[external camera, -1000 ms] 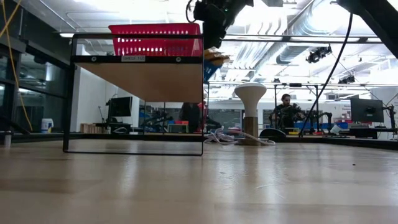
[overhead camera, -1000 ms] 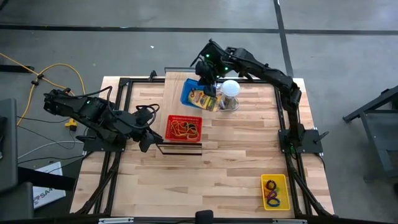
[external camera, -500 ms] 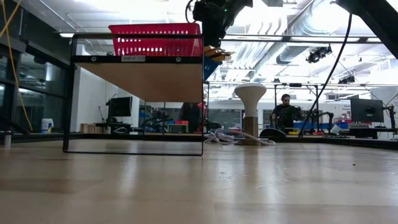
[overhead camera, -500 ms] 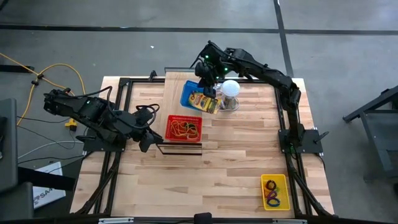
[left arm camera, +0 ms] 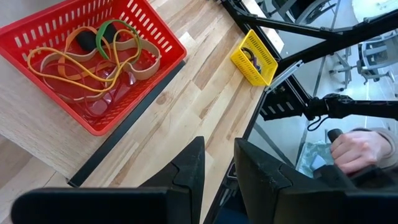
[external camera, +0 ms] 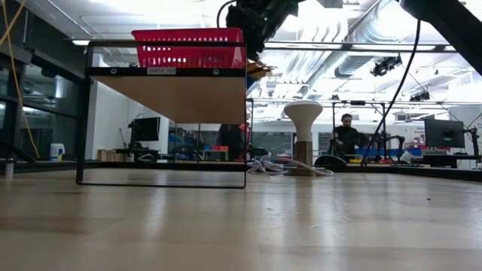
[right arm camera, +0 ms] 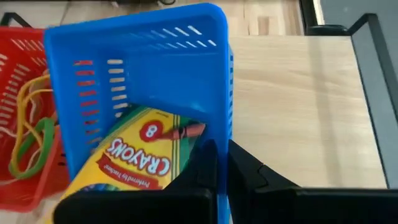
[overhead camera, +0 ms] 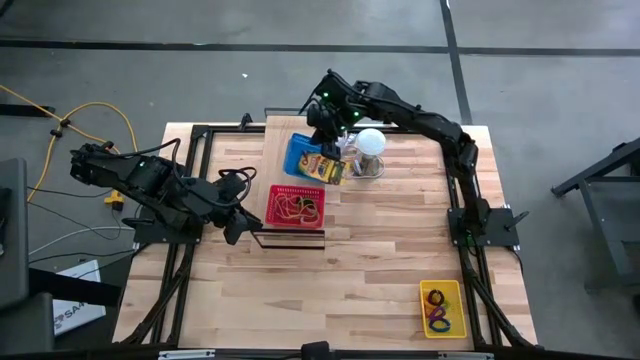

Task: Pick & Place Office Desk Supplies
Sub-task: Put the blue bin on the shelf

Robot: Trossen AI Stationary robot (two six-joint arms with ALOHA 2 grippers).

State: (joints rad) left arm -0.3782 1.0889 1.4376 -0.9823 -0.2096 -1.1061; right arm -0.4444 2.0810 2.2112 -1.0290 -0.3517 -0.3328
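Right gripper [overhead camera: 327, 133] is clamping the rim of the blue basket [right arm camera: 143, 68] at table's 12 o'clock, probably lowering it onto the shelf, crayon packs [right arm camera: 134, 158] riding inside. Left gripper [left arm camera: 214, 168], slightly apart and empty, is waiting at 9 o'clock beside the red basket [left arm camera: 155, 81] holding rubber bands [left arm camera: 93, 56].

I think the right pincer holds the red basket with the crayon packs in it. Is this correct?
Not quite. The right pincer is shut on the rim of the blue basket, and the crayon packs lie in that one, as the right wrist view shows.
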